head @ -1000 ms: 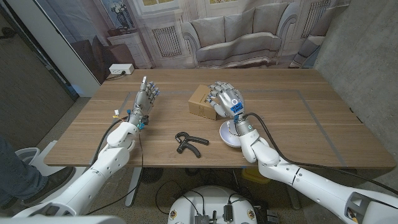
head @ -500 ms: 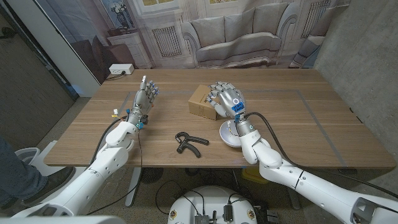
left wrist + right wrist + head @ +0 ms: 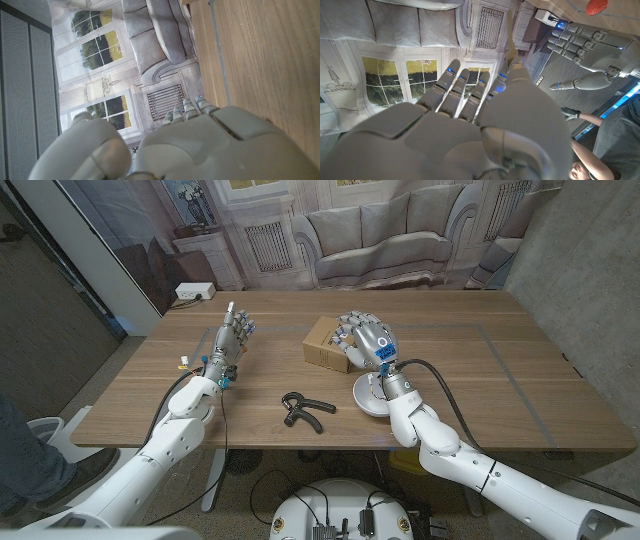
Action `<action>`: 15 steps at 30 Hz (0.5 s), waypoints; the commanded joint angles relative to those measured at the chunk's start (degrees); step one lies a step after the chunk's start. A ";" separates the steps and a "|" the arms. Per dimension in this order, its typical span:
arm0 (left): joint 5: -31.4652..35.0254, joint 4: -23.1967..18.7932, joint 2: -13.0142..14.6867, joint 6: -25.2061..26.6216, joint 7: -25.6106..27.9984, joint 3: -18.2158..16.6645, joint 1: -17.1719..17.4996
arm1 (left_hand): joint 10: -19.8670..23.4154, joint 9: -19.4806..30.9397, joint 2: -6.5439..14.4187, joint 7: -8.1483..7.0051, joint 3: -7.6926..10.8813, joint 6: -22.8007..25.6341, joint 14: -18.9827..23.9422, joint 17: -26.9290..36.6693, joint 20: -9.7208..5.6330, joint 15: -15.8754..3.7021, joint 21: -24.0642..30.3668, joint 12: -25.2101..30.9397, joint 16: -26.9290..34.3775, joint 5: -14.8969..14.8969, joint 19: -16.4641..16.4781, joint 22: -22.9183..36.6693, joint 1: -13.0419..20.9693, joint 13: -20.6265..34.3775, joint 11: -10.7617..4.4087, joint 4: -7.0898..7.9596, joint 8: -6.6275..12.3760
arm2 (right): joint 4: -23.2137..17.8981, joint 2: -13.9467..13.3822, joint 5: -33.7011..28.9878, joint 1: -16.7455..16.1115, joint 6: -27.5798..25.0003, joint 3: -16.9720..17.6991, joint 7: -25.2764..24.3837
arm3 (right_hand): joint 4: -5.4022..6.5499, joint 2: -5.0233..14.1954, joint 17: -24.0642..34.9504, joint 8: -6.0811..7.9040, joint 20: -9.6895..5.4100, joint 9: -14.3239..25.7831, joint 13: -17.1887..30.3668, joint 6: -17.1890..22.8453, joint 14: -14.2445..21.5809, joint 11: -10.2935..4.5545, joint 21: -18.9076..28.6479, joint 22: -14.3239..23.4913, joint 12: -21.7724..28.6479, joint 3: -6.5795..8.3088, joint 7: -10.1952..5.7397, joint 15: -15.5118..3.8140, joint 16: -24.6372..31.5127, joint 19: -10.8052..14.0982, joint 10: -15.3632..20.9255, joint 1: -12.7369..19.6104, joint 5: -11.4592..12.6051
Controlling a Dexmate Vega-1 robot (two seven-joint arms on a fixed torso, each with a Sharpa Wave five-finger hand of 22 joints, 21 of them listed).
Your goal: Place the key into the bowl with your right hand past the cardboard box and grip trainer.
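Note:
My right hand [image 3: 366, 340] hovers over the near right corner of the cardboard box [image 3: 321, 343], fingers partly closed, and it holds a thin tan thing at the thumb tip. In the right wrist view its fingers [image 3: 462, 90] are also partly curled. The white bowl [image 3: 368, 398] sits just below that hand's wrist, partly hidden by the forearm. The black grip trainer [image 3: 303, 410] lies to the left of the bowl near the front edge. My left hand [image 3: 232, 335] stands upright and open at the table's left. A small pale object [image 3: 186, 362] lies beside it; I cannot tell whether this is the key.
The wooden table [image 3: 500, 370] has bare room to the right of the bowl and behind the box. A person's leg and shoe [image 3: 40, 465] show at the front left, off the table. A person's sleeve [image 3: 612, 145] and my left hand [image 3: 585, 45] appear in the right wrist view.
The right forearm has swung slightly and the right hand has edged a little to the right above the box. The left hand, box, bowl and grip trainer stay where they were.

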 commanded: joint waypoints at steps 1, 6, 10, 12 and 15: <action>0.01 -0.57 0.16 0.03 0.57 -0.27 0.41 | 0.30 0.20 0.14 -0.08 -0.13 0.32 0.22 0.13 0.05 -0.18 0.05 0.08 0.03 -0.07 -0.05 0.35 0.02 0.11 -0.19 0.06 0.15 | -4.24 -1.02 0.74 -2.94 0.24 2.46 1.58 | -0.16 0.26 0.11 0.17 -6.84 0.13 0.18 0.10 0.02 -0.14 0.34 0.23 -0.24 -0.26 -0.25 -8.78 -0.28 0.67 0.04 0.19 -0.02; 0.12 -0.60 0.21 0.34 0.79 -0.21 0.25 | 0.46 0.20 0.17 -0.05 -0.17 0.42 0.34 0.12 0.03 -0.16 0.06 0.14 0.07 -0.07 -0.03 0.35 0.08 0.11 -0.15 0.03 0.18 | -5.11 -1.35 0.74 -3.67 0.29 3.24 2.00 | -0.20 0.26 0.08 0.02 -6.91 0.12 0.18 0.05 -0.05 -0.05 0.29 0.17 -0.33 -0.35 -0.37 -8.78 -0.34 0.66 0.02 0.25 -0.05; -0.28 -0.05 -0.09 0.60 0.49 -0.17 -0.31 | 0.52 0.20 0.19 -0.07 -0.21 0.47 0.33 0.12 -0.01 -0.14 0.06 0.15 0.05 -0.08 -0.02 0.35 0.12 0.11 -0.22 0.01 0.19 | -5.80 -1.41 1.42 -4.29 0.25 4.06 2.52 | -0.20 0.25 0.07 0.01 -6.92 0.18 0.19 0.06 -0.11 -0.06 0.27 0.15 -0.35 -0.41 -0.39 -8.76 -0.37 0.66 0.05 0.24 -0.07; 0.12 -0.22 0.03 0.81 0.74 0.01 -0.51 | 0.53 0.20 0.21 -0.03 -0.23 0.51 0.36 0.12 0.01 -0.09 0.06 0.15 0.06 -0.08 -0.01 0.35 0.15 0.11 -0.23 0.00 0.20 | -6.42 -1.69 1.59 -4.72 0.17 4.51 2.80 | -0.20 0.26 0.06 0.01 -6.90 0.25 0.19 0.09 -0.11 -0.04 0.28 0.13 -0.36 -0.45 -0.18 -8.79 -0.37 0.75 0.11 0.25 -0.08; 0.32 -0.61 0.14 1.12 1.05 0.09 -0.67 | 0.53 0.20 0.22 -0.01 -0.24 0.53 0.37 0.12 -0.04 -0.14 0.07 0.14 0.06 -0.08 0.03 0.35 0.19 0.11 -0.22 -0.01 0.20 | -8.01 -2.42 2.51 -5.57 0.20 5.39 4.13 | -0.19 0.27 0.06 -0.08 -6.94 0.22 0.19 0.06 -0.16 -0.04 0.22 0.10 -0.40 -0.50 -0.23 -8.77 -0.39 0.66 0.10 0.24 -0.09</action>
